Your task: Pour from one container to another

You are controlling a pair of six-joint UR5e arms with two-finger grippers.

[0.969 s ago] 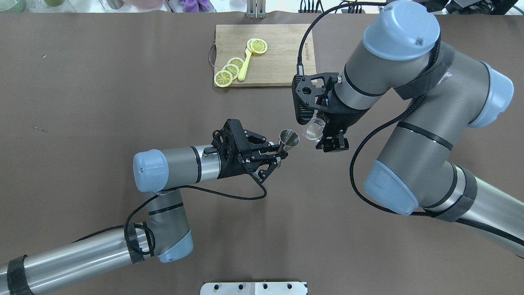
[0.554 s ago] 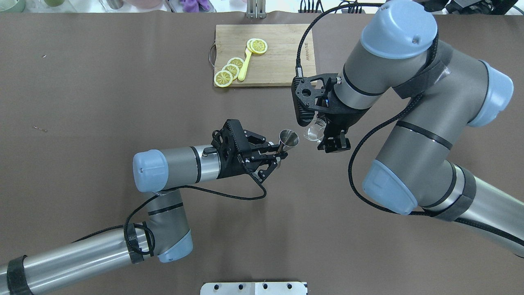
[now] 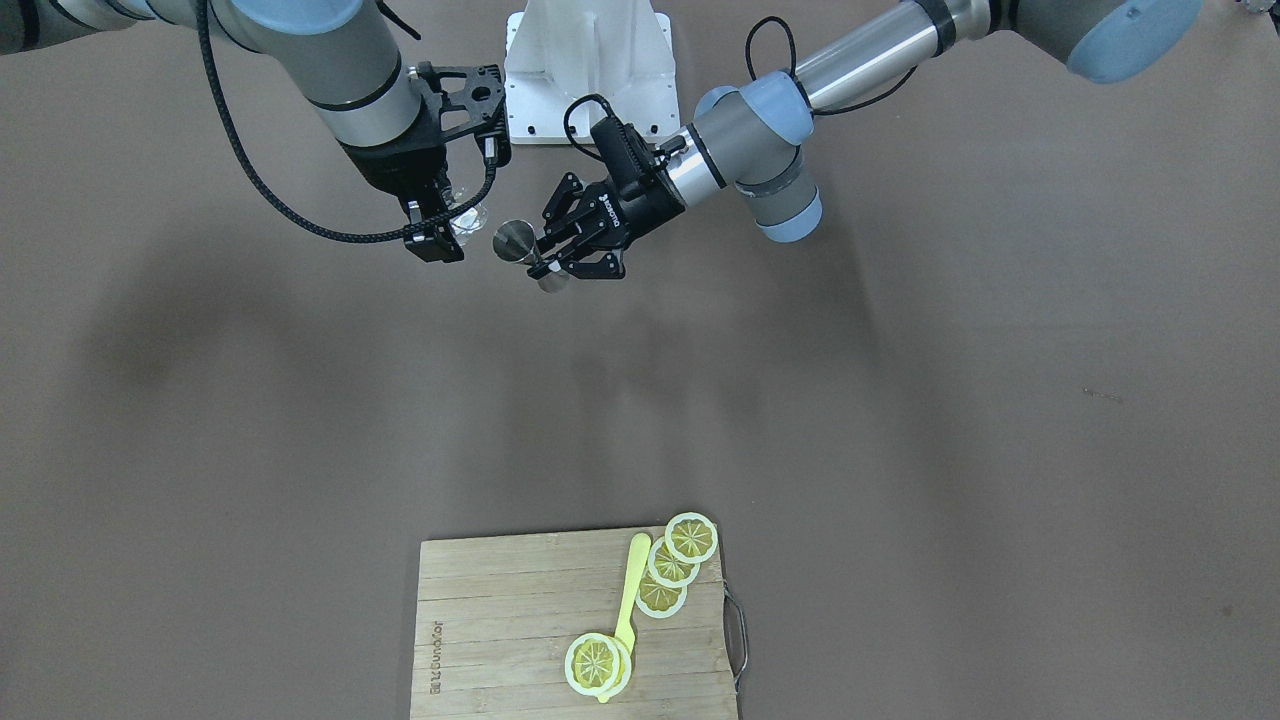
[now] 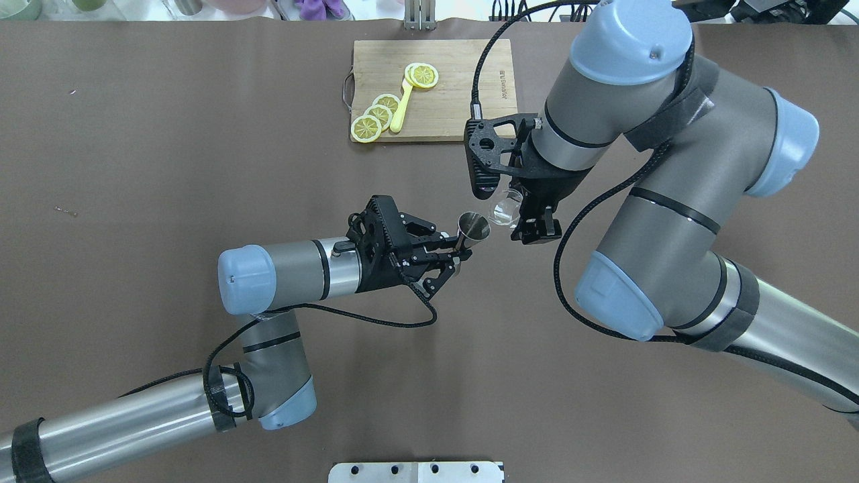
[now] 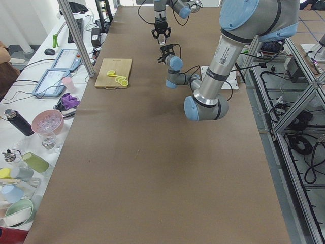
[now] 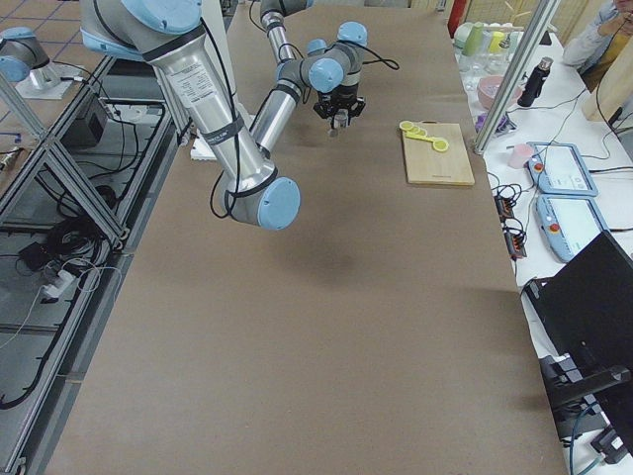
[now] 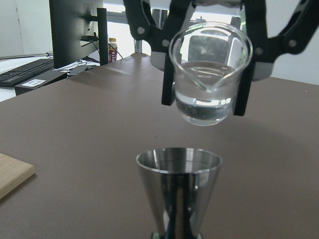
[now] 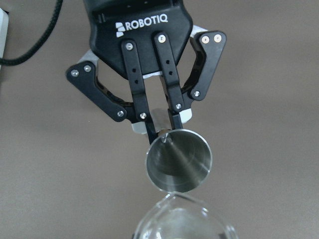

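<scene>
Steel jigger [image 8: 178, 160] held mouth-up off the desk [image 4: 134, 168], its narrow waist clenched between the left fingers [image 8: 135, 84]. Now the right fingers [image 7: 168, 84] clamp the glass beaker [image 7: 210, 74] from both sides, clear liquid inside, spout toward the jigger, hanging just above and beyond its open mouth, not touching. Cutting board [image 4: 456, 100] with lemon slices [image 4: 366, 128] sits well apart.
</scene>
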